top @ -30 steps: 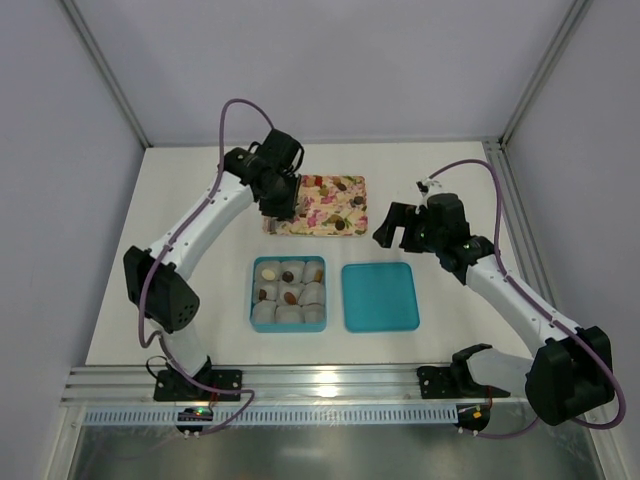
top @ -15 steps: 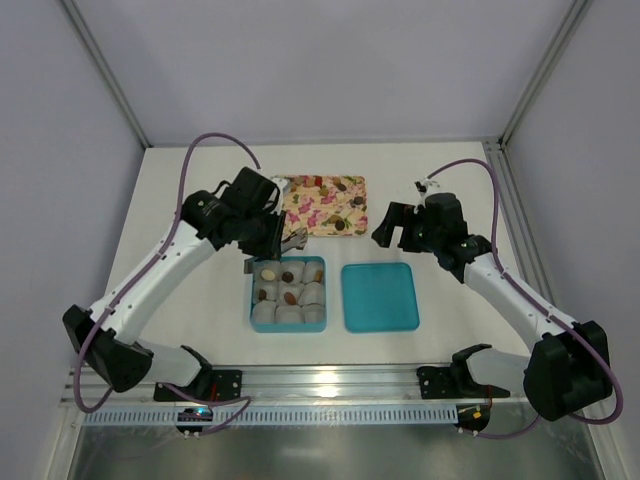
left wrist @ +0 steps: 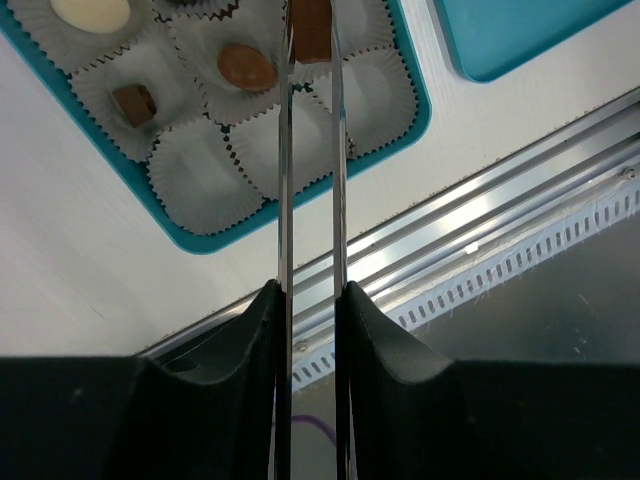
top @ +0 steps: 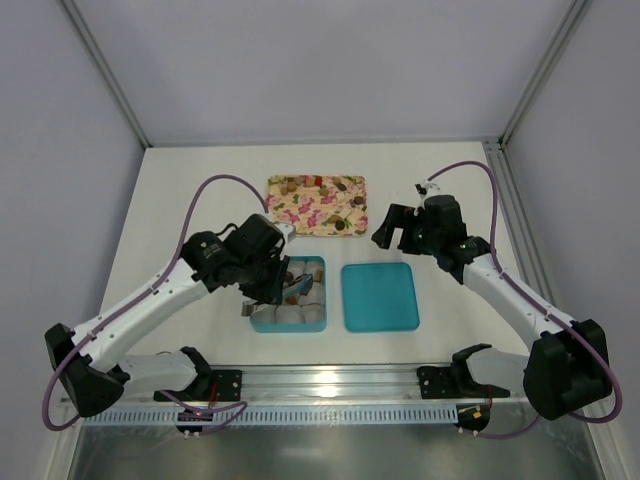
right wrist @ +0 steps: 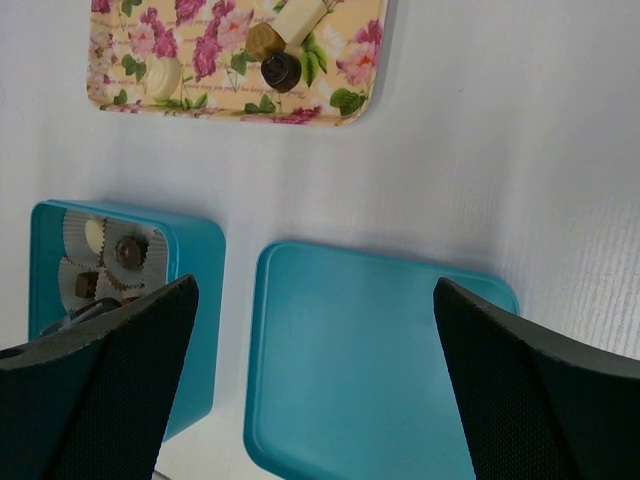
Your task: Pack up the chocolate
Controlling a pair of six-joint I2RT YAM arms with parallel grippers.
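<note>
Pinching a brown chocolate (left wrist: 312, 38) in my left gripper (left wrist: 311, 12), above the teal box (left wrist: 190, 238) of paper cups (left wrist: 200, 165). I should lower it squarely into an empty cup (left wrist: 375, 85) near the box's edge before releasing.

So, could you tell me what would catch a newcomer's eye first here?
The left claw, pinching a brown chocolate, hangs over the teal box of paper cups at the middle front. Beside the box lies a teal lid, with the open right claw hovering just beyond it. Farther back sits a floral tray holding a few chocolates.
</note>
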